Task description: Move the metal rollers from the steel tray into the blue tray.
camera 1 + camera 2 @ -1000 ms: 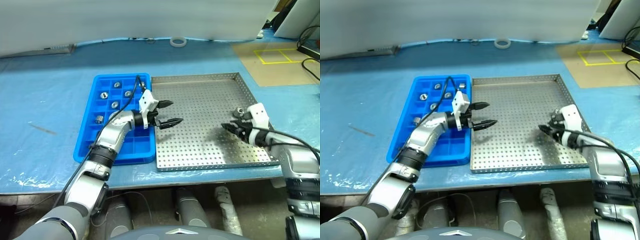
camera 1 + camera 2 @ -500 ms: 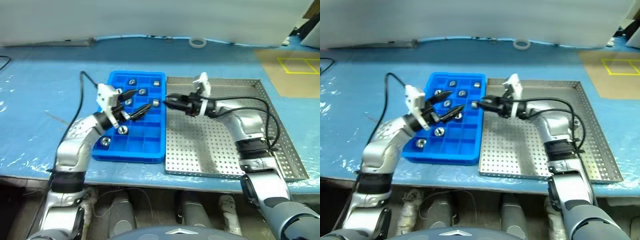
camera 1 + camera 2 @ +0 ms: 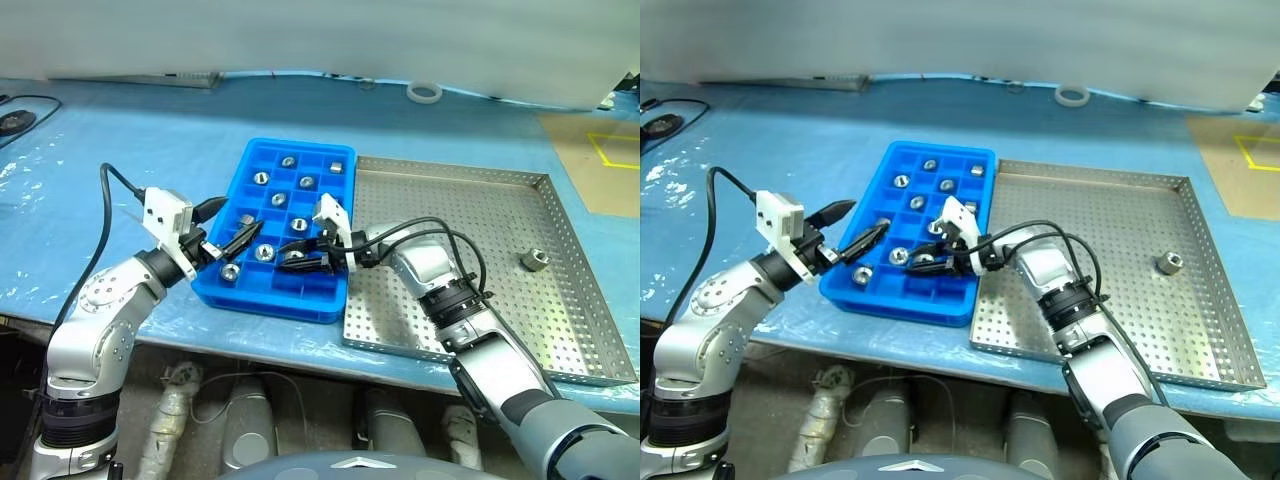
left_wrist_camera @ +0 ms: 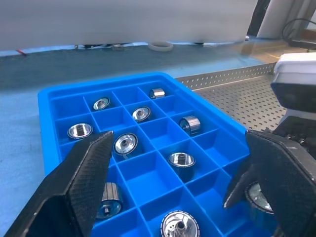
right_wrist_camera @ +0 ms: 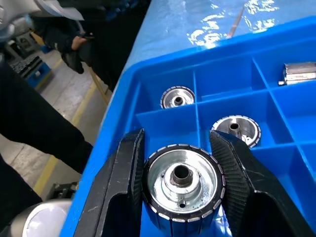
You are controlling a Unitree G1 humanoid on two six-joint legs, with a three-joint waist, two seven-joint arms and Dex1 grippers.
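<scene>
The blue tray (image 3: 325, 300) lies left of the steel tray (image 3: 470, 200) and holds several metal rollers (image 3: 307, 182) in its compartments. My right gripper (image 3: 292, 262) reaches across from the steel tray side and hangs low over the blue tray's near row. It is shut on a shiny roller (image 5: 181, 180), held flat-face-up between both fingers. At the blue tray's left edge my left gripper (image 3: 243, 215) is open, empty and pointing across the tray. One small metal piece (image 3: 532, 259) lies alone on the steel tray's right side.
A white tape ring (image 3: 424, 92) lies at the back on the blue table cover. A black cable (image 3: 20, 108) curls at the far left. The table's front edge runs just below both trays.
The camera has swung left. My right gripper carried a roller from the steel tray's right side over to the blue tray. My left gripper drew back to the blue tray's left edge.
</scene>
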